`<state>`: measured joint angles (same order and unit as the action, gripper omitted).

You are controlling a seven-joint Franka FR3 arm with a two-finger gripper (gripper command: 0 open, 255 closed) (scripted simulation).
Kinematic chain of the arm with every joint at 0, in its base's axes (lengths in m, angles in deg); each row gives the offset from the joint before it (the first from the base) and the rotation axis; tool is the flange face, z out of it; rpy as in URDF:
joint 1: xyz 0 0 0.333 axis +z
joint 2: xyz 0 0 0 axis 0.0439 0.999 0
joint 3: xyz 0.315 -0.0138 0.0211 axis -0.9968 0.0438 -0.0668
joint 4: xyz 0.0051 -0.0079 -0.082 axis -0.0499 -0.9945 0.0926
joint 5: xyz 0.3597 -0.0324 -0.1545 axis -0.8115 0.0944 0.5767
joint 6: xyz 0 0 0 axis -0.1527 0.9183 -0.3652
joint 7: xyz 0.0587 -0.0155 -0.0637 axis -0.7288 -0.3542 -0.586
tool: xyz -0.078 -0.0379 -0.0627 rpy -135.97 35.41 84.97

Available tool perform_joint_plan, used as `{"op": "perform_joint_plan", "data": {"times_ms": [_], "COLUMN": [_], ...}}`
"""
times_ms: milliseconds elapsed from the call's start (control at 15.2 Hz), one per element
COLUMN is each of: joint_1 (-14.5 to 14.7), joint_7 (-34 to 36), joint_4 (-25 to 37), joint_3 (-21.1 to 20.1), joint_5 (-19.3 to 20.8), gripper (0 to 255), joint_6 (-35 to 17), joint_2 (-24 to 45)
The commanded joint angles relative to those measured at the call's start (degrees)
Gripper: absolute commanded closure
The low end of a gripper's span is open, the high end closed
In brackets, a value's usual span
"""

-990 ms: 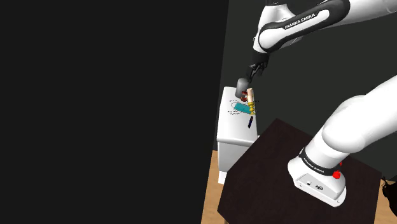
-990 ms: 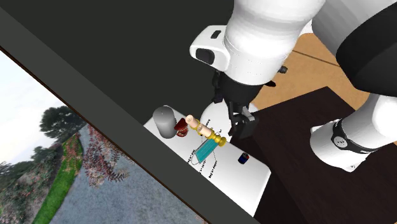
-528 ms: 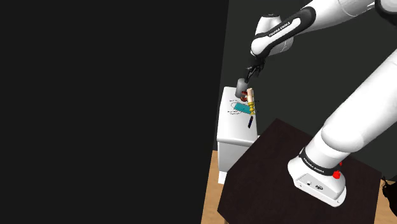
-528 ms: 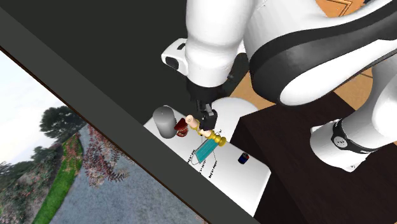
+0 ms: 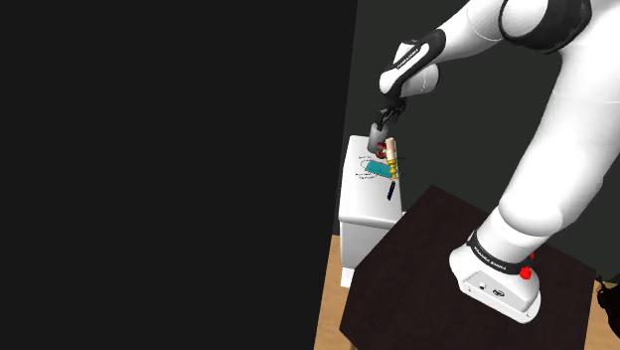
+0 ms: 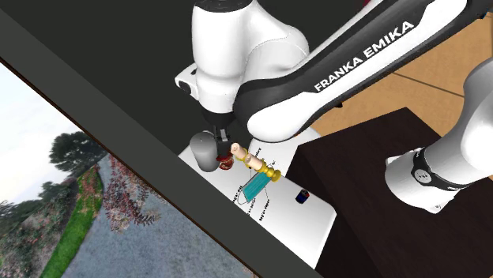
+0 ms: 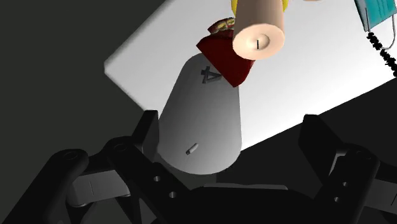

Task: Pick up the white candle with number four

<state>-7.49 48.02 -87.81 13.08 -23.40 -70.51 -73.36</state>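
Note:
The candle with the number four (image 7: 202, 121) is a pale grey cylinder with a "4" on its side and a short wick on top. It stands upright at the far corner of the white cabinet (image 6: 304, 229), seen as the candle (image 6: 204, 150) and the candle (image 5: 378, 137). My gripper (image 7: 234, 137) hangs just above it, open. The candle's top lies close to one finger (image 7: 149, 133), while the other finger (image 7: 318, 137) stands well apart from it. Neither finger touches the candle. The gripper (image 5: 384, 116) points down at the candle.
Right beside the candle lie a dark red object (image 7: 226, 60) and a beige candle on a gold holder (image 6: 254, 161). A teal face mask (image 6: 254, 187) and a small dark blue item (image 6: 302, 197) lie farther along the cabinet top. The dark wall and a window (image 6: 71, 197) run close behind.
The arm has swung toward the cabinet's far corner, carrying the gripper from beside the gold candle holder to a spot over the grey candle. The objects have not moved.

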Motion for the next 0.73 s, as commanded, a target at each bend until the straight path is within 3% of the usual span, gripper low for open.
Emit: {"op": "perform_joint_plan", "data": {"times_ms": [0, 660], "joint_1": [-1.4, -3.8], "joint_7": [-2.1, -4.7], "joint_4": [3.4, 5.2], "joint_3": [-0.6, -2.8], "joint_5": [-2.6, -6.1], "gripper": [0, 0], "joint_6": [-1.4, -6.7], "joint_2": [4.3, 11.3]}}
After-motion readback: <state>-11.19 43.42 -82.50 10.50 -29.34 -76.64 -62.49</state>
